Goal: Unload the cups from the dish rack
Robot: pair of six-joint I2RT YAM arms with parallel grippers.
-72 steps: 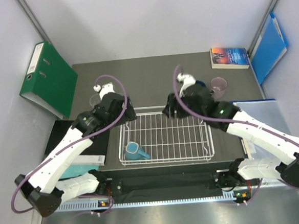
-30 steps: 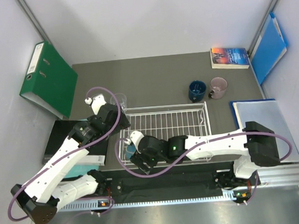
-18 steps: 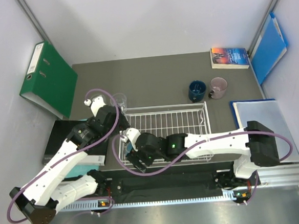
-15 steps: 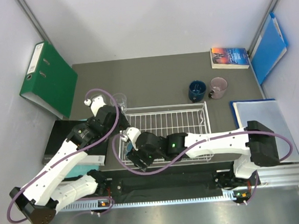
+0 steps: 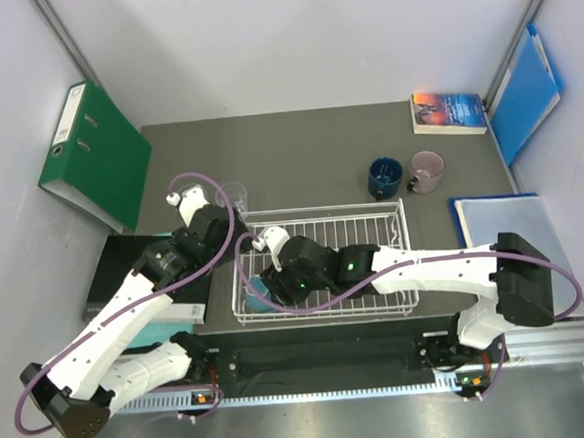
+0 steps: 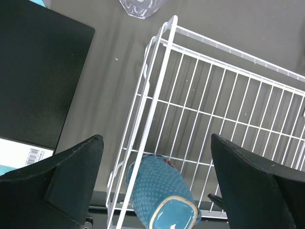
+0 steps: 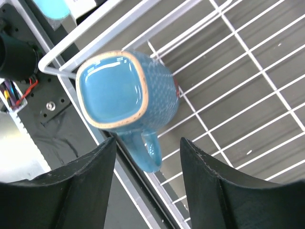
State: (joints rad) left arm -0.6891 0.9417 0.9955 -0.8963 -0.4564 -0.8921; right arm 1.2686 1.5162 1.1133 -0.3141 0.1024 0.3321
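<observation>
Rack is sitting mid-table w/ the teal mug lying on its side inside, directly under the right gripper. Right arm is reaching low across the rack, wrist pointing down. Its fingers are standing apart, straddling the handle, not clamping it yet. Left gripper is hovering wide open, rack's edge betw. its fingers. Mug is prob. glazed ceramic: stiff, slick, chippable, fairly heavy, so the handle is looking like the best hold.

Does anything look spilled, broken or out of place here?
Nothing stands out: the teal-blue handled mug sits intact in a corner of the white wire dish rack, no spill visible. Whether it leans is unclear.
</observation>
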